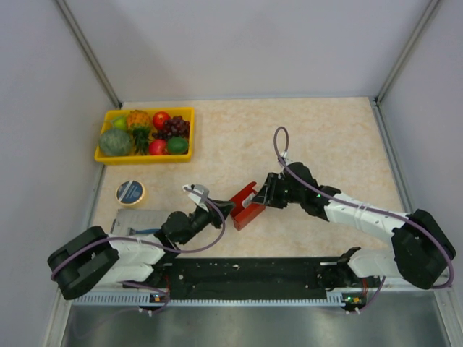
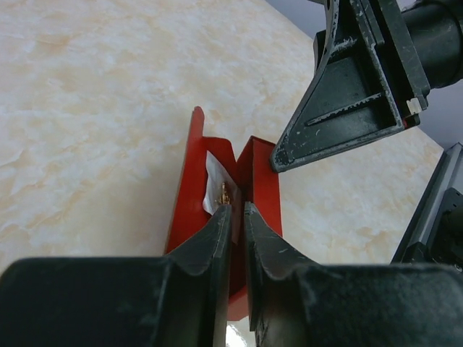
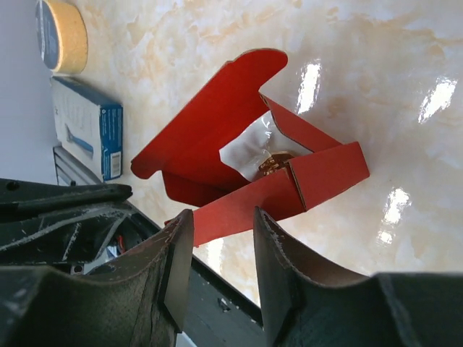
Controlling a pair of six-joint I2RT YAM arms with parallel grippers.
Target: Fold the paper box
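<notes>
The paper box (image 1: 246,210) sat half-formed on the worktop (image 1: 325,137) between both arms. The left gripper (image 2: 236,213) had its jaws nearly shut and empty, next to the box. The right gripper (image 3: 221,225) had open jaws straddling a side panel, probably to fold it.

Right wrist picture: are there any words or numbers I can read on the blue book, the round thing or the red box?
Blue notebook: white marks, too blurred to read.
Round tin: blue face, too small to read.
Paper box: plain red, no text.
</notes>
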